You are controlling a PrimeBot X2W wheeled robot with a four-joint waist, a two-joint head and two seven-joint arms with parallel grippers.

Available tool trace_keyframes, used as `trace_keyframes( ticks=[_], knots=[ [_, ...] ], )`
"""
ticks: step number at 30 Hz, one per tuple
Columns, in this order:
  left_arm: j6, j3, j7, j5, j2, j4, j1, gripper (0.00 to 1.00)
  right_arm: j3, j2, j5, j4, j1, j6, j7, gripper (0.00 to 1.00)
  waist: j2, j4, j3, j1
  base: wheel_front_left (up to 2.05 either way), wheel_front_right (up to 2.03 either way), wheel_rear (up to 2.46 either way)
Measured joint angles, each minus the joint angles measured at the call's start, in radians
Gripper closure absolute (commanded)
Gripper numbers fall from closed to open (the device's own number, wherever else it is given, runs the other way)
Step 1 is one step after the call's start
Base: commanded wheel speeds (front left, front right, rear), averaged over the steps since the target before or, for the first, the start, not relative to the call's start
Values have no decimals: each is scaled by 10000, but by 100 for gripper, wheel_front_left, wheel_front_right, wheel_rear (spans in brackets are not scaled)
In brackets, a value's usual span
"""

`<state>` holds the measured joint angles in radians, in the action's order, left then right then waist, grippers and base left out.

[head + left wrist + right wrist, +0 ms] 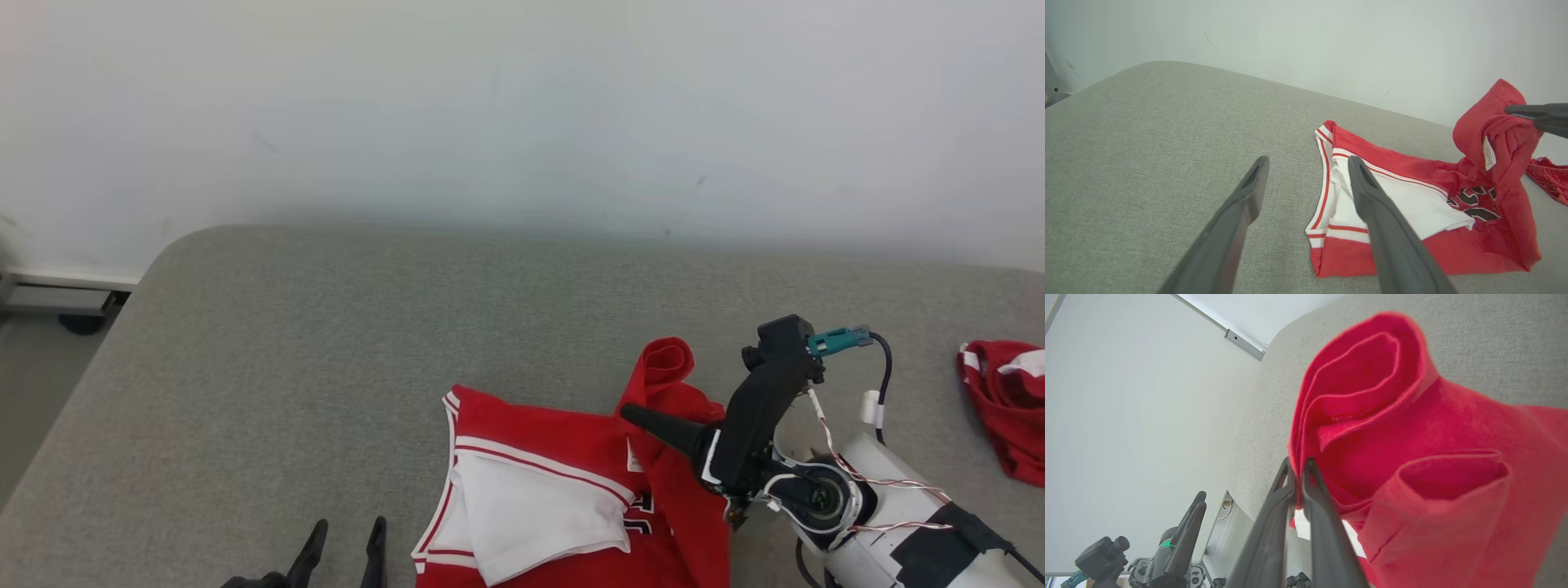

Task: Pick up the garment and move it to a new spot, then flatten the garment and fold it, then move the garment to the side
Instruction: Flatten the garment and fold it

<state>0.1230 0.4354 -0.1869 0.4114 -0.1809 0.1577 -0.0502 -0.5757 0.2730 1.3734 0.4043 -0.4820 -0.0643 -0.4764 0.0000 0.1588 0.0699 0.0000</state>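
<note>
Fingers of the left hand [344, 545] stand spread at the near edge, their base cut off, over the grey woven surface [269, 367] just beside the red-and-white sleeveless jersey [539, 425], whose lower part runs out of the head view. Beyond, the right hand [635, 413] is pressed together, pinching a raised red fold of it. Farther right lies another red-and-white cloth [1008, 408], partly cut off.

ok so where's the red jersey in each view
Head view: red jersey at bottom centre, left of the right tool.
Left wrist view: red jersey across the right half.
Right wrist view: red jersey close up, centre and right.
Shared landmark: the raised fold pinched by the right tool.
</note>
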Motion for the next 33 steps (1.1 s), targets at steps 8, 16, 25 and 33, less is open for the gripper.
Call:
trace_keyframes(
  ticks=[8, 16, 25, 33],
  knots=[
    [-13, 257, 29, -2, 267, 150, 373, 0, 61, -604, 10, 161, -319, 790, 102, 100, 0, 653, -82, 0, 0, 0, 0],
    [-102, 355, 102, -29, 330, 242, 424, 0, 102, -1045, 35, 688, -627, 1275, 190, 100, 0, 1356, -201, 0, 0, 0, 0],
    [-188, 470, 102, -79, 531, 334, 814, 0, -121, -1338, -90, 1348, -876, 1522, 291, 100, 0, 1946, -400, 0, 0, 0, 0],
    [-188, 466, 92, -79, 529, 468, 818, 0, -286, -1536, -324, 2263, -1098, 1626, 474, 50, 0, 2123, -478, 0, 0, 0, 0]
  ],
)
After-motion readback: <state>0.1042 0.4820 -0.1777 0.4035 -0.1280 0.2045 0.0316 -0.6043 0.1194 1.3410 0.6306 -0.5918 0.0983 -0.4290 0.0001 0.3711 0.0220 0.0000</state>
